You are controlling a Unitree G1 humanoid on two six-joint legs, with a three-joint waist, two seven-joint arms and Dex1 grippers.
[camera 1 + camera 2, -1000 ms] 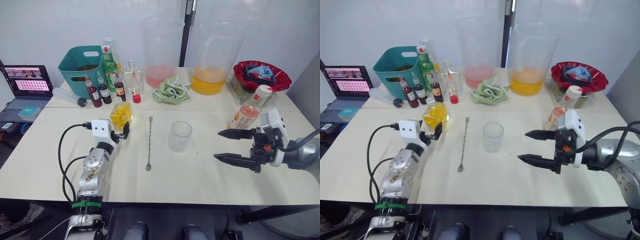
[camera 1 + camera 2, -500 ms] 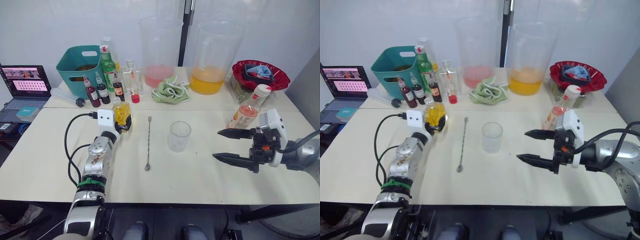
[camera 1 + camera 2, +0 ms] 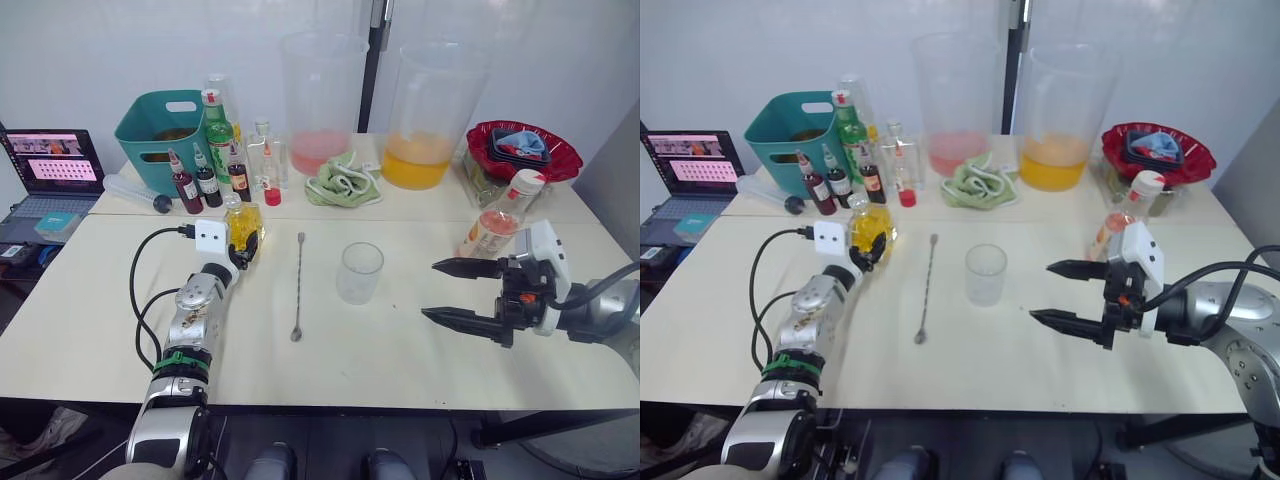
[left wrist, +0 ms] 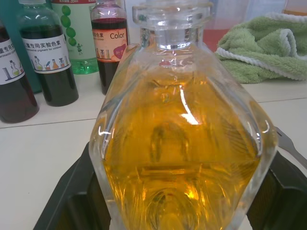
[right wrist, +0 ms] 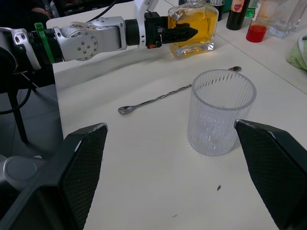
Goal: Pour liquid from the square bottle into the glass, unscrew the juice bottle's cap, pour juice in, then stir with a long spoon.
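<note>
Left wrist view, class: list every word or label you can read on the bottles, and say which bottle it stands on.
"Color" – on the label of the dark red bottle behind the square bottle.
Chinese characters above small flask drawings – on the white label of the dark bottle beside it; too small to quote reliably.
A similar label on the dark bottle at the edge – cut off, unreadable.
Green bottle: green dots, no legible words.
</note>
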